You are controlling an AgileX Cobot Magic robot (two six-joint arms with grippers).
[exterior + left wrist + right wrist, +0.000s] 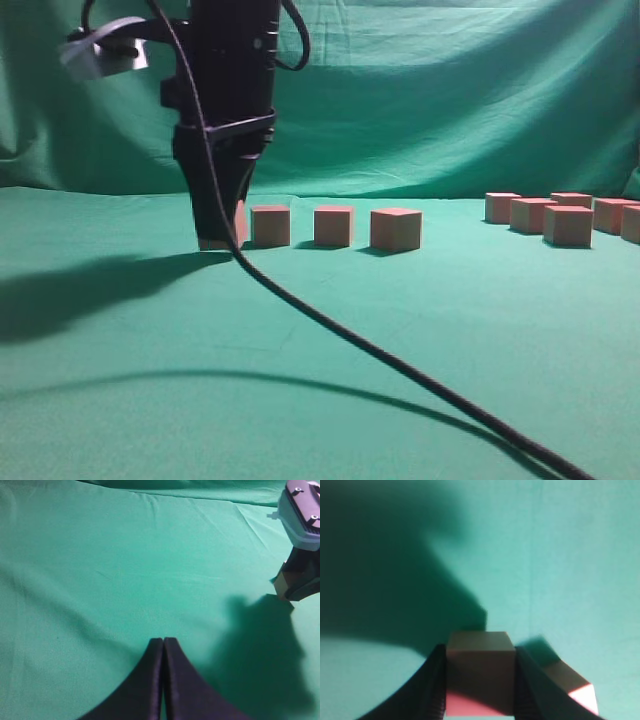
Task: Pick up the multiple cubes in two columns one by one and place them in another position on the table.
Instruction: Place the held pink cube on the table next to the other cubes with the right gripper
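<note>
- The right arm's black claw [480, 680] stands with its tips down at the teal-green cloth table [300, 400], closed on one small pinkish-red cube with tan shaded sides [480, 672]; the two ribbed fingers [432, 690] press the cube's opposite faces.
- In the exterior view this same claw [218, 235] shows at the left end of a row, the held cube [240, 222] peeking out at its right edge, low against the cloth; whether it rests on the cloth cannot be told.
- Just beside the claw, to its right in that view, three more cubes [333, 226] sit in a line, apart from one another.
- The right wrist view shows one neighbouring cube [572, 682] close beside the claw's right finger.
- Well away from the claw, at the exterior view's far right, a cluster of further cubes [567, 224] sits on the table.
- A black cable [400, 365] trails from the arm across the cloth toward the camera.
- The left arm's black claw [163, 647] has its tips pressed together, holding nothing, over bare cloth [100, 580].
</note>
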